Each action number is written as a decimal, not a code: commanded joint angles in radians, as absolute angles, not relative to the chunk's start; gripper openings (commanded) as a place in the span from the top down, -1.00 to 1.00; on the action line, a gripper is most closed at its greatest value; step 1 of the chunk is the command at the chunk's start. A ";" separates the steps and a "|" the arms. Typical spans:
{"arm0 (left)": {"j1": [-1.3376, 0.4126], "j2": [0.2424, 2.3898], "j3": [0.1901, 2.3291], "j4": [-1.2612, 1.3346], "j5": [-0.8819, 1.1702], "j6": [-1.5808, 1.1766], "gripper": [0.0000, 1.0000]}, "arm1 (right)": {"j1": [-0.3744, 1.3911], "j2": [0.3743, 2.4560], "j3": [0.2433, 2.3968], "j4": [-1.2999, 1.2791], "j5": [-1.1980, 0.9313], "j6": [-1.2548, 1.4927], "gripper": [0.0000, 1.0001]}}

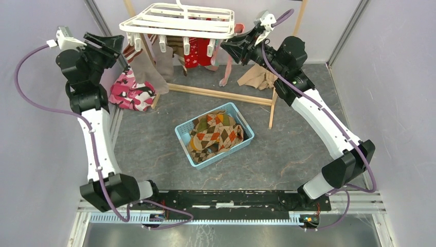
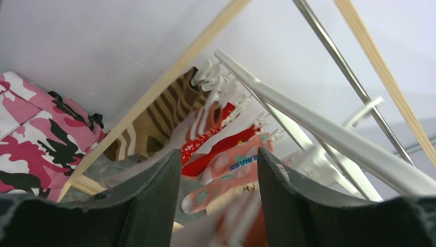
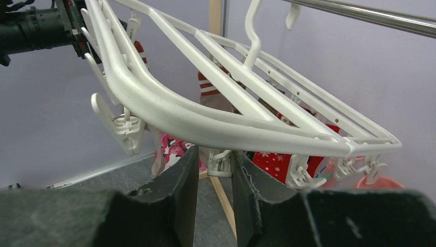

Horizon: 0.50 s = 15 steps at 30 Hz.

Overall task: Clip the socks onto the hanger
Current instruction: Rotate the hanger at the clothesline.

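Observation:
The white hanger (image 1: 180,20) hangs from the wooden rack at the back. A taupe sock (image 1: 154,67), a red sock (image 1: 198,55) and a pink sock (image 1: 226,72) hang from its clips. Argyle socks (image 1: 216,134) lie in the blue basket (image 1: 182,135). My left gripper (image 1: 115,41) is open at the hanger's left end; its view shows a brown-striped sock (image 2: 159,116), a red sock (image 2: 205,141) and a pink sock (image 2: 234,164) beyond the open fingers, with a blurred striped sock cuff low between them. My right gripper (image 3: 215,150) is nearly closed around a hanging white clip (image 3: 221,163) under the hanger's frame (image 3: 205,121).
A pink camouflage garment (image 1: 131,92) lies at the left foot of the wooden rack (image 1: 221,95). A beige cloth (image 1: 259,77) lies behind my right arm. Walls stand close on both sides. A metal rail (image 3: 370,15) runs above the hanger.

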<state>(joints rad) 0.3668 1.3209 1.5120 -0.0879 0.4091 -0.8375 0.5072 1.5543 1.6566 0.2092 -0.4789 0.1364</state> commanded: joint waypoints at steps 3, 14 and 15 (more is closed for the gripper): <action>0.272 1.204 1.539 -0.293 0.200 -0.607 -0.15 | 0.534 1.510 1.681 0.217 -0.482 0.115 0.35; 0.168 1.044 1.495 -0.461 -0.230 -0.445 -0.13 | 0.604 1.531 1.715 0.197 -0.471 0.100 0.37; 0.165 1.033 1.485 -0.457 -0.228 -0.436 -0.14 | 0.610 1.534 1.720 0.198 -0.471 0.100 0.38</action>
<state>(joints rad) 0.1783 1.0813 1.5047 -0.4320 -0.1047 -0.5392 0.5926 1.5475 1.6608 0.1909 -0.4755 0.1093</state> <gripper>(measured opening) 0.561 0.316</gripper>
